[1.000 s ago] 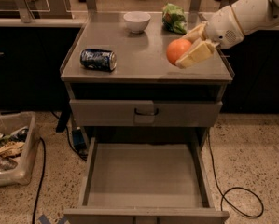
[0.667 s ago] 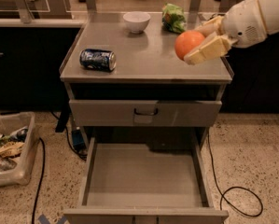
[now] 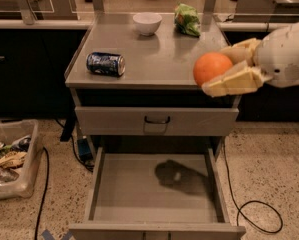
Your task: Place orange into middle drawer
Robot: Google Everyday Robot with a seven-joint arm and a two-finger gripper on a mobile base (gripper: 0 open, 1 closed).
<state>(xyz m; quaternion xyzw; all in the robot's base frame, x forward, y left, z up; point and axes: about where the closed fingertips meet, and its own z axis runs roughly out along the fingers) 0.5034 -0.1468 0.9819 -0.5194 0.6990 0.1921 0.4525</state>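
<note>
Smooth round orange (image 3: pixel 212 68) clamped in the pale gripper (image 3: pixel 215 71).
It had come forward off the steel countertop's (image 3: pixel 154 54) edge, above the flat-floored grey middle drawer (image 3: pixel 119 194).

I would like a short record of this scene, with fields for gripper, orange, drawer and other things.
gripper: shut on the orange, at the front right edge of the cabinet top
orange: held, not yet in the middle drawer
middle drawer: pulled open, low in front
cabinet top: blue can on its side, white bowl, green bag
</note>
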